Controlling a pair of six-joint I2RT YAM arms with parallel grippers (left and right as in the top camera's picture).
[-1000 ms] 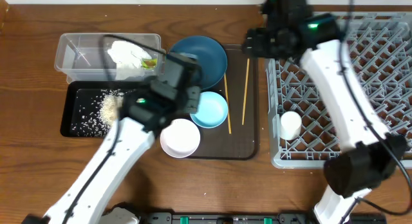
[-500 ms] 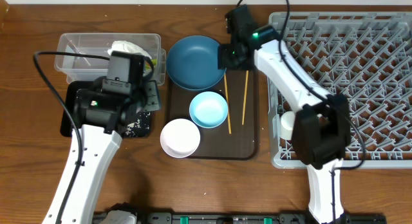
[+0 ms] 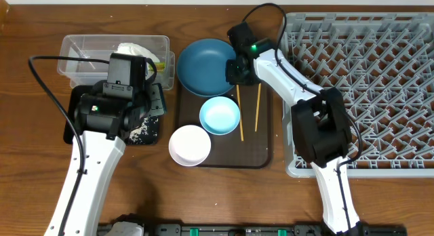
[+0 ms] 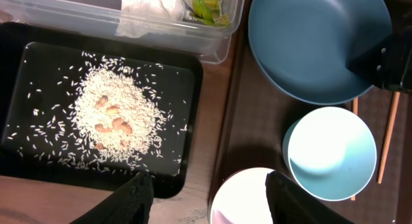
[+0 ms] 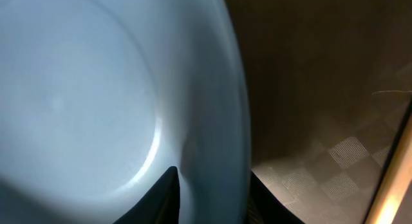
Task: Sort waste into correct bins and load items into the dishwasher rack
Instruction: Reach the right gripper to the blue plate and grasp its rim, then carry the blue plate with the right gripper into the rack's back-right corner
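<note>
Closing around the right rim of the dark blue dish (image 3: 203, 66) with the right gripper (image 5: 211, 188), one finger (image 5: 164, 192) inside the rim and the other outside, jaws narrow with the rim in the gap between them. Resting flat, that dish, at the far left corner of the dark brown serving tray (image 3: 258, 151), with the light blue bowl (image 3: 220, 116) just nearer at the tray's middle and the white bowl (image 3: 189, 145) straddling the tray's left edge by its near corner. Lying lengthwise on the tray's right half, two wooden chopsticks (image 3: 258, 107), apart from each other, one just beside the light blue bowl. Hovering wide and empty, the left gripper (image 4: 212, 201), above the near right corner of the black tray (image 4: 13, 121) and the serving tray's left edge. Heaped at the black tray's middle, rice scraps (image 4: 109, 121), loose grains scattered around. Tucked into the right end of the clear plastic tub (image 3: 74, 56) at the desk's (image 3: 41, 168) far left, a crumpled white napkin (image 3: 135, 54) and a yellow-green snack wrapper (image 4: 206, 8). Filling the desk's right side, the grey dishwasher rack (image 3: 366, 73)
</note>
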